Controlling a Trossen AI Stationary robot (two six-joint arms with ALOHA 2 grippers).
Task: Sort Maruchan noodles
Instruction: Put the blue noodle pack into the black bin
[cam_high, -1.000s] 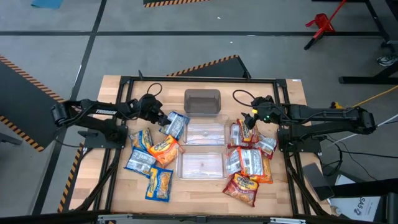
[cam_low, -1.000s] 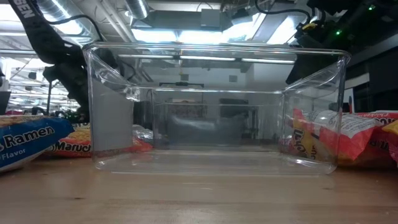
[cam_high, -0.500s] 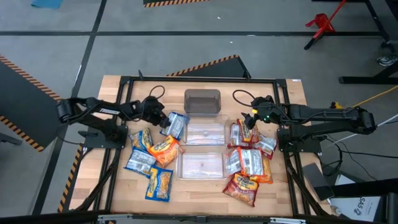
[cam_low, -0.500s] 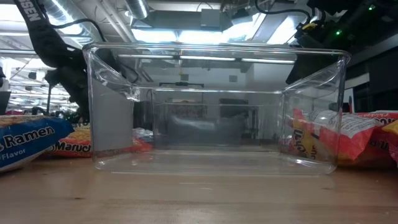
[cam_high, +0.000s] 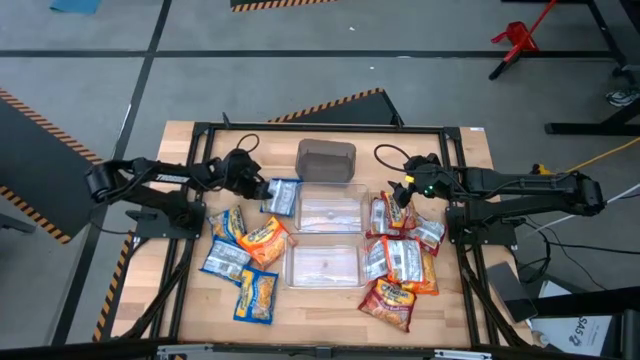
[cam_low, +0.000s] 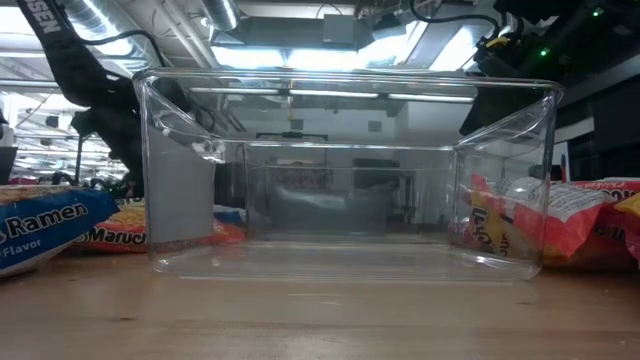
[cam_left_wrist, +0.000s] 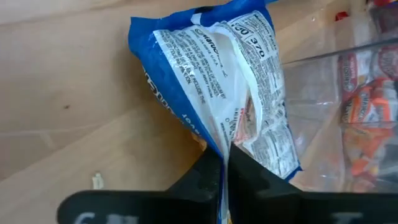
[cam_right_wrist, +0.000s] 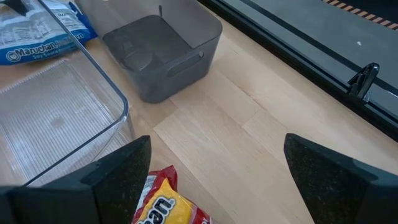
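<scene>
Item: blue packet (cam_high: 283, 196) of noodles, held; the left gripper (cam_high: 262, 190) is closed on one short edge of it, the two dark fingers (cam_left_wrist: 205, 177) pinched together on the crinkled seam, as the left wrist view shows; the packet's long axis runs straight out from the fingers toward the middle of the table, its far end just beside the corner of the middle clear bin (cam_high: 330, 212); the left arm is plainly the nearer one for this packet, the right arm being well apart across the bins; the coming move, by judgement, turns on which bin the blue kind belongs in, and all three lie to the packet's far side, the grey bin (cam_high: 326, 163) nearest the back, the near clear bin (cam_high: 324, 264) toward the front. Right gripper (cam_high: 400, 192): fingers spread wide, holding nothing, above the back of the red and orange pile (cam_high: 400, 262) on the right side. Remaining stock: more blue and orange packets (cam_high: 244, 258) lie loose on the table (cam_high: 200, 135) on the left side. Not determinable: whether the held packet is clear of the tabletop or resting on it; the packet's front label, since only its printed back shows; from the low view, the near clear bin fills the frame and hides the grip altogether.
</scene>
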